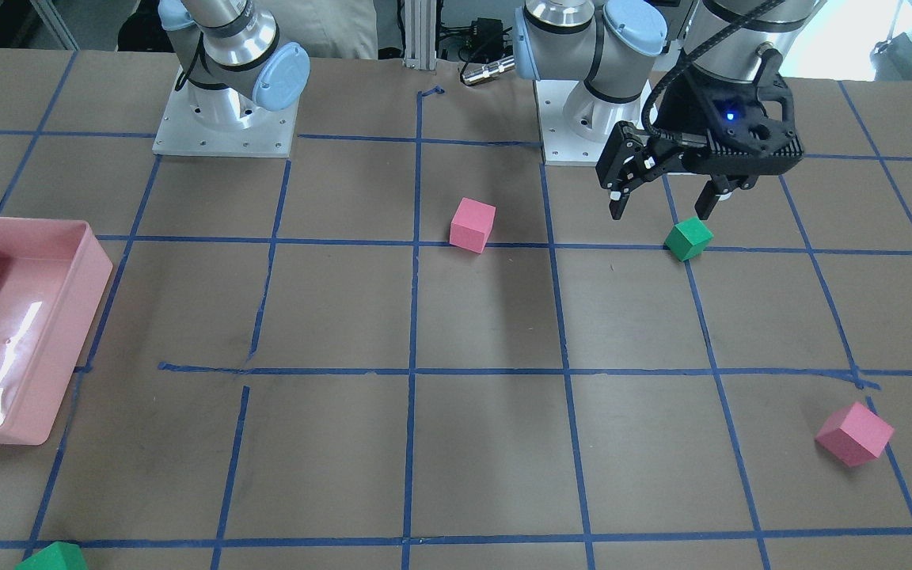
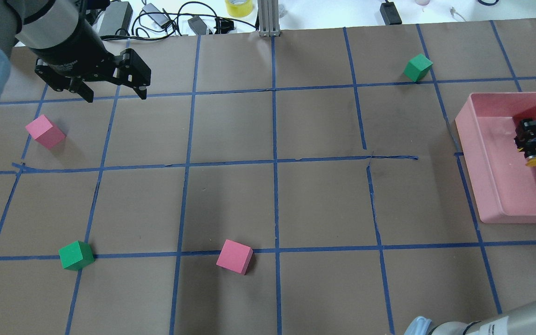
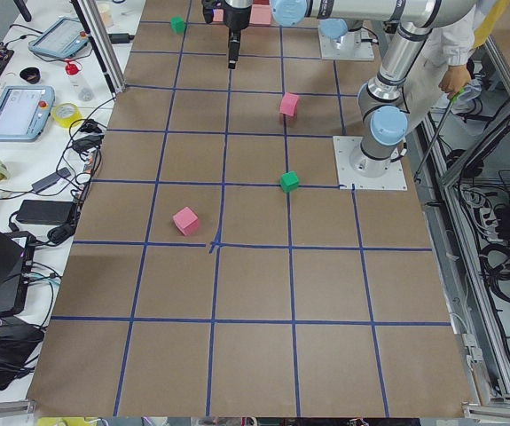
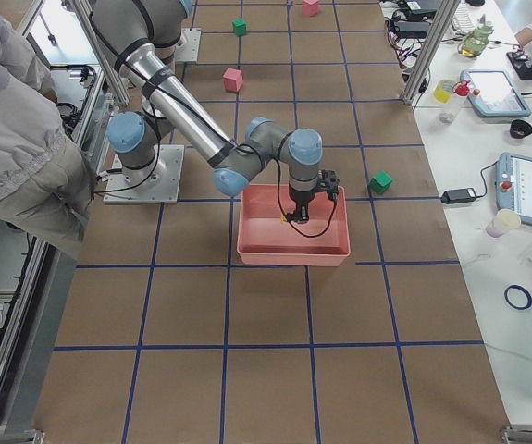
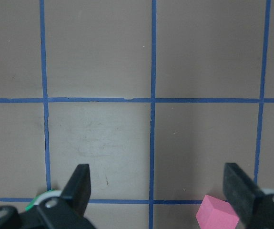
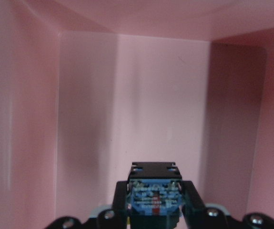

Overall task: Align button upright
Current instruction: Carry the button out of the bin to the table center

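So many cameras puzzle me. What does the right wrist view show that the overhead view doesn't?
Only the right wrist view: the button, its blue end close up, clamped in the right gripper. Only the overhead view: the button's yellow cap, the open left gripper, a green cube. Both: the pink tray, seen from inside.

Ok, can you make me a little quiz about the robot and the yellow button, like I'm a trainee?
1. True or false: the left tool is shut.
2. Where is the button? A) in the left tool. B) in the right tool, over the pink tray. C) on the floor.
3. Fill in: the number of pink cubes on the table is ___.

Key: 1 false, its fingers are wide apart. 2 B. 3 two.
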You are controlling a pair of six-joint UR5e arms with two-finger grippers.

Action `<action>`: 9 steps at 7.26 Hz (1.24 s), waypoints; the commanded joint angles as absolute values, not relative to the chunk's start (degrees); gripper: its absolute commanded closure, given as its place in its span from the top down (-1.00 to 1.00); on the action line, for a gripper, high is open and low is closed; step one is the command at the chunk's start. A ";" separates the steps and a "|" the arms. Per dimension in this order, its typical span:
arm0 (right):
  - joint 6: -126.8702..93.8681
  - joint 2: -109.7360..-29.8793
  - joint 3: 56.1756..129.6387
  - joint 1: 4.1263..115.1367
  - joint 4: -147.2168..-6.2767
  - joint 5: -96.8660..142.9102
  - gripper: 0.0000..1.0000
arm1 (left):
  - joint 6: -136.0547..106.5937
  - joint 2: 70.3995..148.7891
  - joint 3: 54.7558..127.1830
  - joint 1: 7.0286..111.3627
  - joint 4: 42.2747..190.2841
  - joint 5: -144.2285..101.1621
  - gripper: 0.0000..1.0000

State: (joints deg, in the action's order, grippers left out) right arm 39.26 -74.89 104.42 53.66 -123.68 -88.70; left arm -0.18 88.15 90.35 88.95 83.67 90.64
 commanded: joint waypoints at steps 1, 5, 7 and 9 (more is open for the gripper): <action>39.11 -77.60 95.58 57.46 -112.21 -87.89 -1.00 | -0.18 88.15 90.18 88.95 83.67 90.70 1.00; 29.15 -79.28 92.11 72.19 -108.02 -84.49 -1.00 | -0.18 88.15 90.18 88.95 83.67 90.70 1.00; 8.98 -77.36 91.85 87.11 -110.98 -84.29 -1.00 | -0.18 88.15 90.09 88.95 83.76 90.70 1.00; -5.03 -73.06 91.76 96.81 -118.18 -84.20 -1.00 | -0.09 88.59 89.83 88.77 83.76 90.35 1.00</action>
State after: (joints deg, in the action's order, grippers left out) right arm 4.27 -75.54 91.86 90.22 -114.00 -84.26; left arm -0.16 88.33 90.02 88.90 83.76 90.51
